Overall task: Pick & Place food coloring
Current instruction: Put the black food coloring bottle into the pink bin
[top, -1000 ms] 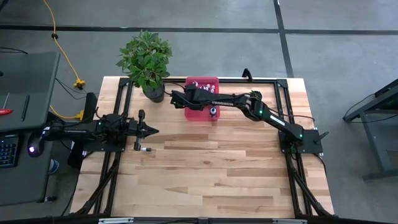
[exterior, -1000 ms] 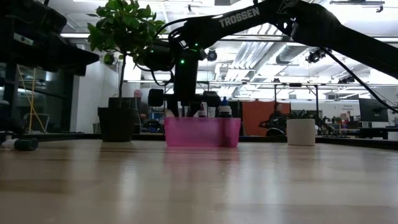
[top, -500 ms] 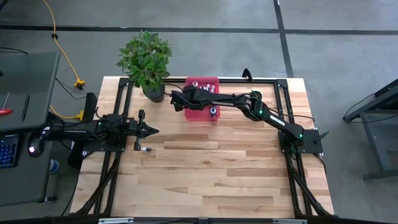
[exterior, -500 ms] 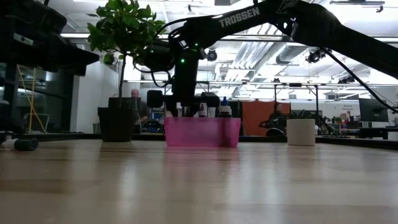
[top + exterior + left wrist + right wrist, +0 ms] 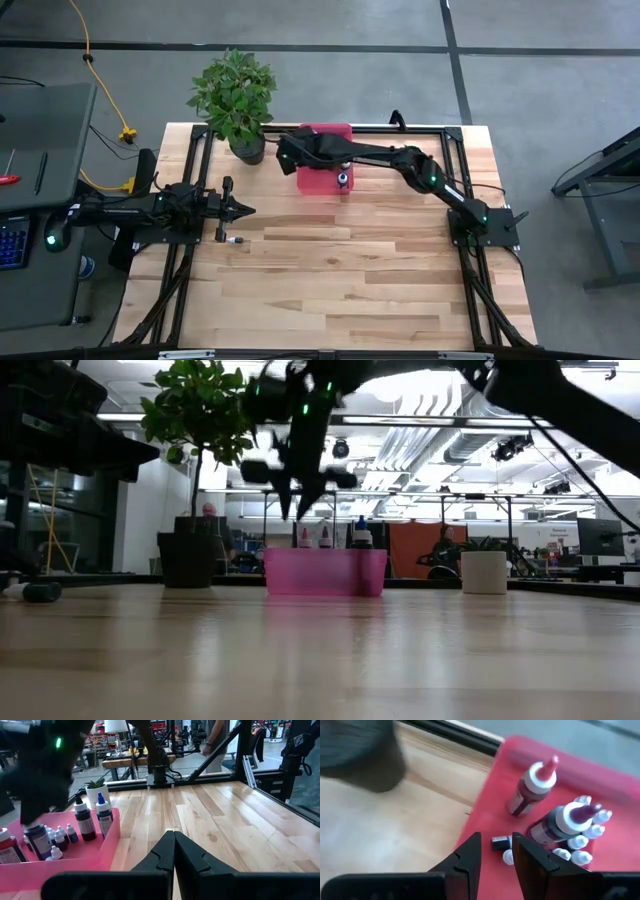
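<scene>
Now, table: a light wooden table top with a black frame along its edges.
Plant: a green potted plant in a dark pot stands at the far left corner of the table, just beside the pink tray.
Right arm: it reaches across the far side of the table; the right gripper hangs above the left end of the tray. Its two fingers stand a little apart and nothing is between them.
Left arm: it is held well above the left side of the table; the left gripper points toward the middle, fingers pressed together, holding nothing.
Tray: a pink tray stands at the far edge, near the middle.
Food coloring: the food coloring bottles stand inside the tray, four taller dark ones with pointed caps and several tiny ones with white caps beside them.
Loose bottle: one small bottle lies on the wood, just in front of the left gripper.
</scene>
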